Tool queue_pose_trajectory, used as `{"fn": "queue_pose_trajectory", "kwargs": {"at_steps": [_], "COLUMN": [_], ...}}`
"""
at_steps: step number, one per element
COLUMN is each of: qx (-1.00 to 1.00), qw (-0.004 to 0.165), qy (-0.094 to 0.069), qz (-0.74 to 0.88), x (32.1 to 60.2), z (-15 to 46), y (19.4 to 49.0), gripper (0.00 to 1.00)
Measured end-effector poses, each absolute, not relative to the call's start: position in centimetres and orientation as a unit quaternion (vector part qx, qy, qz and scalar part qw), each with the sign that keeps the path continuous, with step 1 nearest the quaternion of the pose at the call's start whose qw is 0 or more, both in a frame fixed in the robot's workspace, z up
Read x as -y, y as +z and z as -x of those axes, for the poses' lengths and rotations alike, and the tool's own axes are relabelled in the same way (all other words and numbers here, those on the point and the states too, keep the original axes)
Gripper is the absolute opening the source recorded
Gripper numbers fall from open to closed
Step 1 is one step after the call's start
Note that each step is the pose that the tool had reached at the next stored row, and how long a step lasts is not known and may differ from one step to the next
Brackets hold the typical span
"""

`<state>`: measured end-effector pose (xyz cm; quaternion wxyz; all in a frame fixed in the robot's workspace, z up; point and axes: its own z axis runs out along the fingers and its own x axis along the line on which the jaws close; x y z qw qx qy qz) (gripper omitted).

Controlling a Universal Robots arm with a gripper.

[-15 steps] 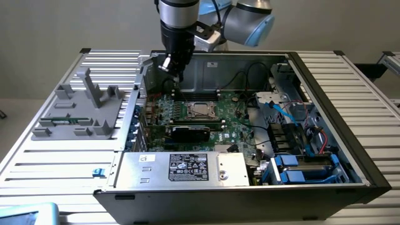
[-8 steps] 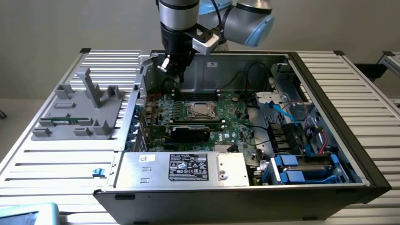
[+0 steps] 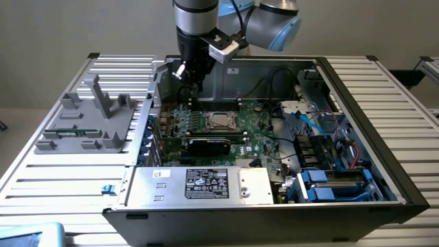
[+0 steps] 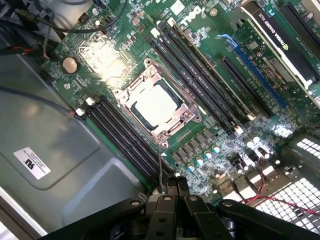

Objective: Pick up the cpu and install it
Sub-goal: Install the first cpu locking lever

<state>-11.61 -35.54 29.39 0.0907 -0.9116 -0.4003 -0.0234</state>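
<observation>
Silver slatted tabletop (image 3: 61,175) carries an open computer case (image 3: 404,190) in my exterior view. My arm (image 3: 195,31) hangs from above over the case's far side, its black end just above the green motherboard (image 3: 257,136). The cpu (image 3: 221,120) sits in its socket at the board's middle, near the arm's tip. A grey plastic fixture (image 3: 89,123) stands on the tabletop toward the exterior view's left. A silver box with a white label (image 3: 199,184) lies along the case's near edge.

In my wrist view, the cpu (image 4: 155,105) lies flat inside the metal socket frame (image 4: 187,116), its pale top glaring with light, with black memory slots (image 4: 115,130) on both sides. The fingers (image 4: 172,187) look pressed together, holding nothing, apart from the cpu.
</observation>
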Motion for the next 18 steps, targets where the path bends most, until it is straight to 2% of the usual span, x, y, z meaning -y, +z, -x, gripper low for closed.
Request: {"fn": "queue_pose_trajectory", "kwargs": {"at_steps": [4,12,18], "qx": [0.400,0.373,0.340], "qw": [0.091,0.103,0.105], "qy": [-0.022,0.003,0.006], "qz": [0.912,0.922,0.934], "x": [35.55,35.55,35.55], "z": [11.91,11.96,11.95], "y": [29.28,29.18,28.83], "gripper": [0.11,0.11,0.11]}}
